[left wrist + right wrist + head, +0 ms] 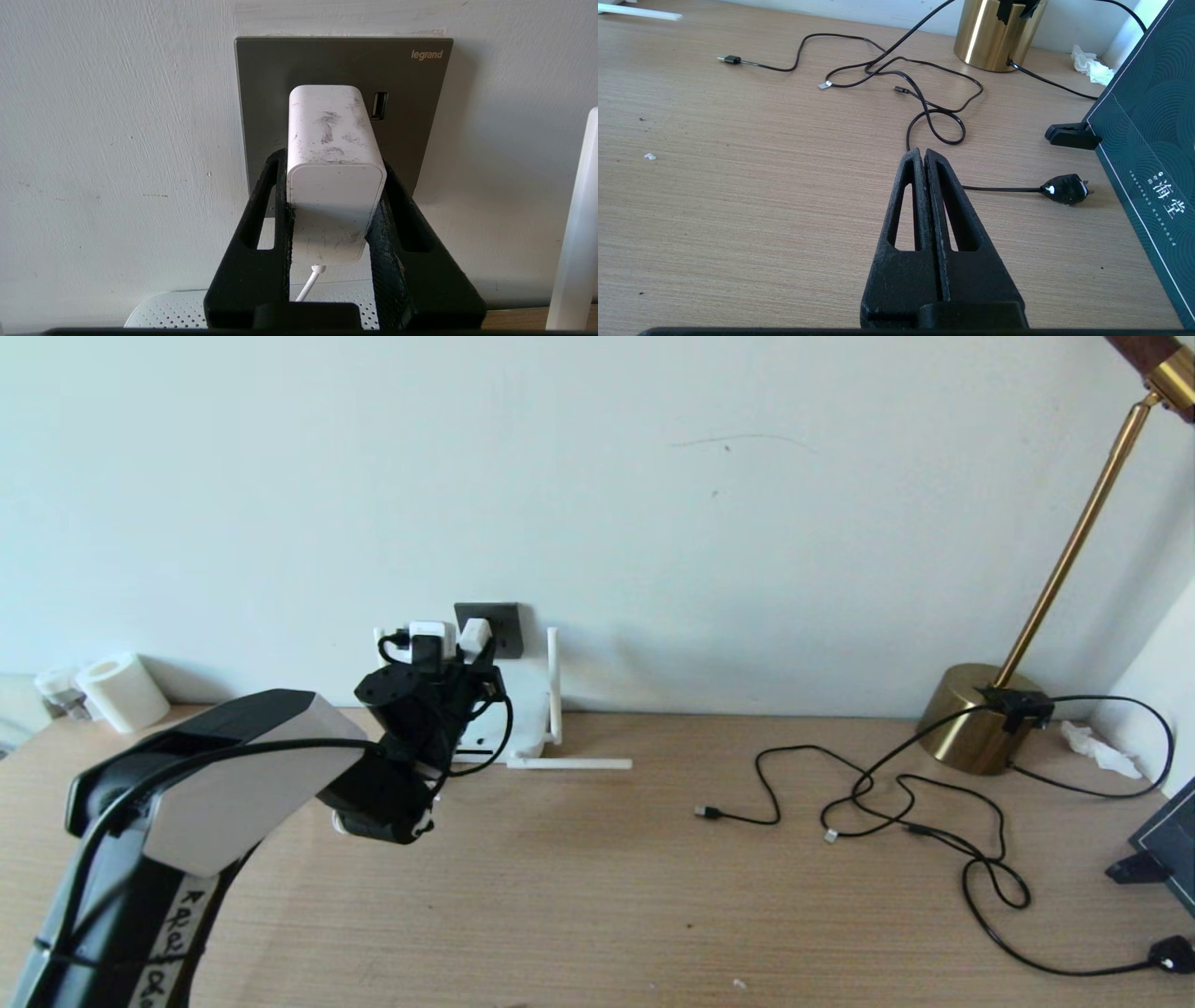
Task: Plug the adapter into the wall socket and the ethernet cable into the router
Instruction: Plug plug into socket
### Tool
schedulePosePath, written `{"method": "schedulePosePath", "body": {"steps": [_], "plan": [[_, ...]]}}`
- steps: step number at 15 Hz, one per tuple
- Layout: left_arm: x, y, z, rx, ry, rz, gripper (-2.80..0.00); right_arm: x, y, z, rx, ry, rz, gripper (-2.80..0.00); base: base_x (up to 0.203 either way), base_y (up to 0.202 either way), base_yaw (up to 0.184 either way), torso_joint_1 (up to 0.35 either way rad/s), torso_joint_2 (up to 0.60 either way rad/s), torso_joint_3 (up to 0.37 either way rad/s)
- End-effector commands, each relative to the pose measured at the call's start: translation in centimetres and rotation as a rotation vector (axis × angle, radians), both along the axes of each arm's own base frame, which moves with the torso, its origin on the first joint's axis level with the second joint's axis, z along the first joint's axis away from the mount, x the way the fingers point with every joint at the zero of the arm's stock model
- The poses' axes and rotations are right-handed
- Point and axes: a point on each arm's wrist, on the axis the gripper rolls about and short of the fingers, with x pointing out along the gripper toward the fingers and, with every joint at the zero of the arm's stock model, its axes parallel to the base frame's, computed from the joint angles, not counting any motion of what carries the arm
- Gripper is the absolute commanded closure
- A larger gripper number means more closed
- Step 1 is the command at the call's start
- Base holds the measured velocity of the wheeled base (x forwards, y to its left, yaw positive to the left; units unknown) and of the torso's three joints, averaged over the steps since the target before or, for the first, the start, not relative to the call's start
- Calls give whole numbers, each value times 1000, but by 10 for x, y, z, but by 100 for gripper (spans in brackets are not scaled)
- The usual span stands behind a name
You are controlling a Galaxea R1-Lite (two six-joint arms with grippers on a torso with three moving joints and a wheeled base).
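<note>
The white adapter (334, 140) sits end-on against the dark grey wall socket (343, 65), with its thin white cord (306, 284) hanging down behind it. My left gripper (334, 161) is shut on the adapter, one finger on each side. In the head view the left gripper (467, 661) is up at the wall socket (499, 621), and the arm covers most of the white router (532, 709). One antenna (569, 763) lies flat on the table. My right gripper (923, 154) hovers shut and empty over the table. The thick ethernet cable is not in view.
Thin black cords (887, 803) with small connectors tangle at the right of the table, one ending in a black plug (1064, 189). A brass lamp base (980, 714), a dark green box (1148, 154) and a black clip (1071, 135) stand at the right. A white roll (121, 691) sits back left.
</note>
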Motion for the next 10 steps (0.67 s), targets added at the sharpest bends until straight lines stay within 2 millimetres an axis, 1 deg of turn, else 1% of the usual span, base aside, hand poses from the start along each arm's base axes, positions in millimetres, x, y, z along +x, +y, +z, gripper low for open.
{"method": "schedulePosePath", "body": {"steps": [1, 6, 10], "plan": [[-1, 0, 5, -5, -19, 1, 0, 0, 0, 0, -1, 1, 1, 0, 0, 0, 0, 0, 0, 0], [-2, -4, 7, -7, -21, -3, 0, 0, 0, 0, -1, 1, 1, 0, 0, 0, 0, 0, 0, 0], [0, -5, 12, -11, -34, 0, 0, 0, 0, 0, -1, 1, 1, 0, 0, 0, 0, 0, 0, 0]]}}
